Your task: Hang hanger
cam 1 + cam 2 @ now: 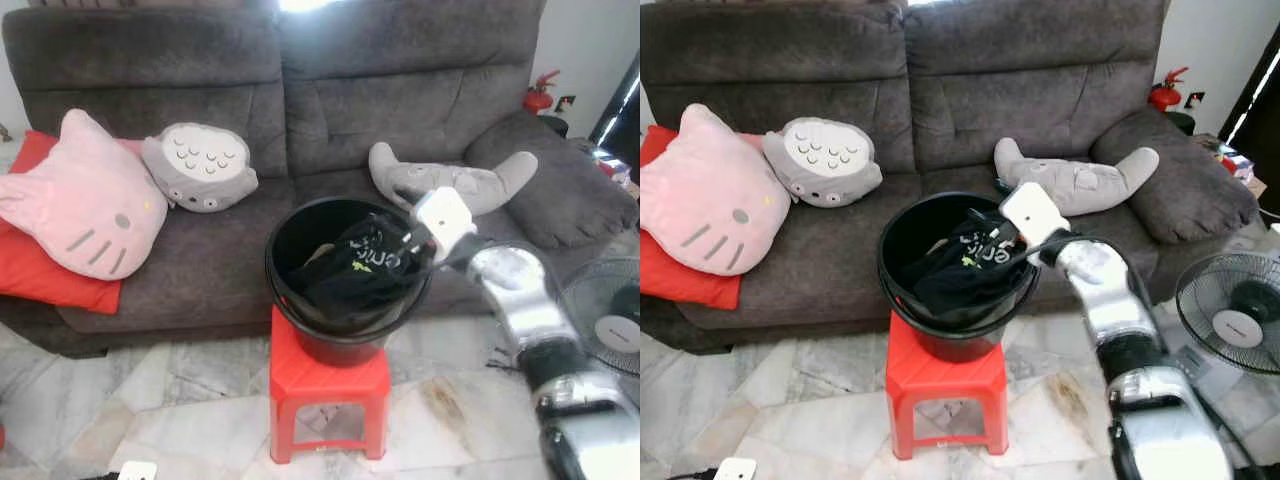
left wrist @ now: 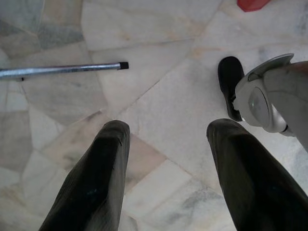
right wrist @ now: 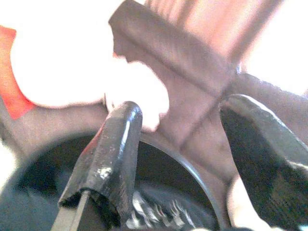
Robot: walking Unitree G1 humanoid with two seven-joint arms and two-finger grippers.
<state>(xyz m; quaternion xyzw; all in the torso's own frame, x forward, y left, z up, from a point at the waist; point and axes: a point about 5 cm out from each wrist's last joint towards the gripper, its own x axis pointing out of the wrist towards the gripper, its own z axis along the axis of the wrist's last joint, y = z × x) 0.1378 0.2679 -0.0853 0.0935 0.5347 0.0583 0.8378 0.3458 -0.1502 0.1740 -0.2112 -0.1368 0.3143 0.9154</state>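
A black bucket [image 1: 300, 345] stands on a red plastic stool [image 1: 325, 385] in front of the grey sofa. Inside it lies a black garment [image 1: 355, 275] with pale print. My right gripper [image 1: 388, 248] reaches over the bucket's right rim, level above the garment. In the right wrist view its fingers [image 3: 113, 154] stand well apart, open, above the bucket's rim [image 3: 192, 185], with nothing between them. I cannot make out a hanger clearly among the cloth. My left gripper [image 2: 171, 127] hangs open over the marble floor.
On the sofa [image 1: 200, 250] lie a pink cat cushion [image 1: 80, 200], a grey round plush [image 1: 200, 165] and a grey long-armed plush [image 1: 450, 180]. A floor fan [image 1: 610, 320] stands to the right. A metal pole [image 2: 57, 70] lies on the floor beside my foot [image 2: 230, 84].
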